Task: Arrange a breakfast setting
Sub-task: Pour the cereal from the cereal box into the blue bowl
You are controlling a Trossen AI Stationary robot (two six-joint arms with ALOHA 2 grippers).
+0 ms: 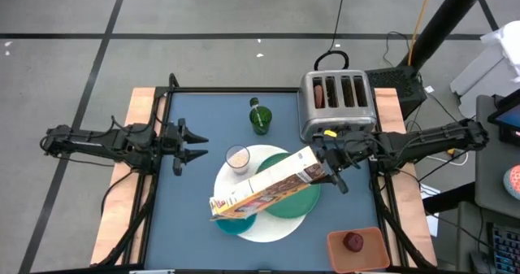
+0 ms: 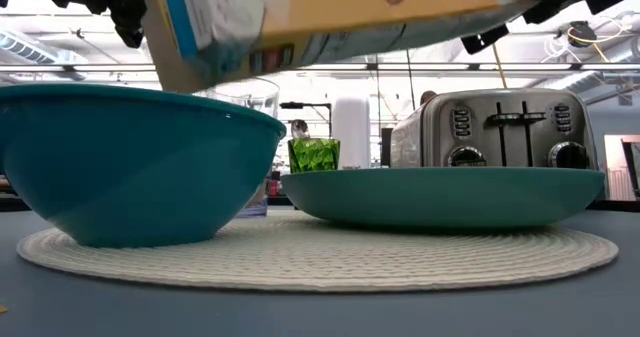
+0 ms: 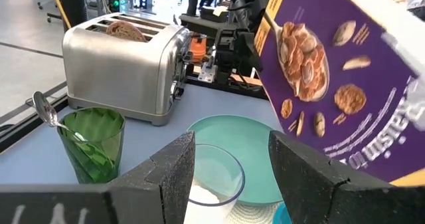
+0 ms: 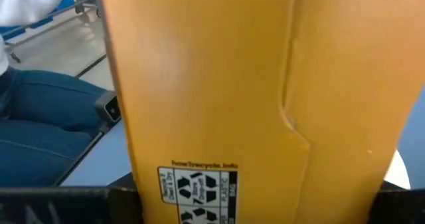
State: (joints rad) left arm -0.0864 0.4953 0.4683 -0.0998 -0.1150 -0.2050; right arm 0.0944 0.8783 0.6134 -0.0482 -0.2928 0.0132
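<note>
High view: right hand (image 1: 329, 170) clamps a cereal box (image 1: 268, 186) tilted mouth-down over the teal bowl (image 1: 236, 223) at the white disc's (image 1: 280, 225) 7 o'clock, apparently for pouring, while left hand (image 1: 188, 144) waits at bench 9 o'clock, fingers apart, empty.

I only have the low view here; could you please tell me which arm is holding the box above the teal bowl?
Observer: The right gripper holds the cereal box by its end near the toaster; the box slants down over the teal bowl.
Operator: Thank you. Where is the other arm?
Observer: The left gripper waits open and empty at the left side of the table.
Operator: Can you see any fruit?
Observer: Yes, the red fruit sits on the orange tray at a table corner on the right arm's side.
</note>
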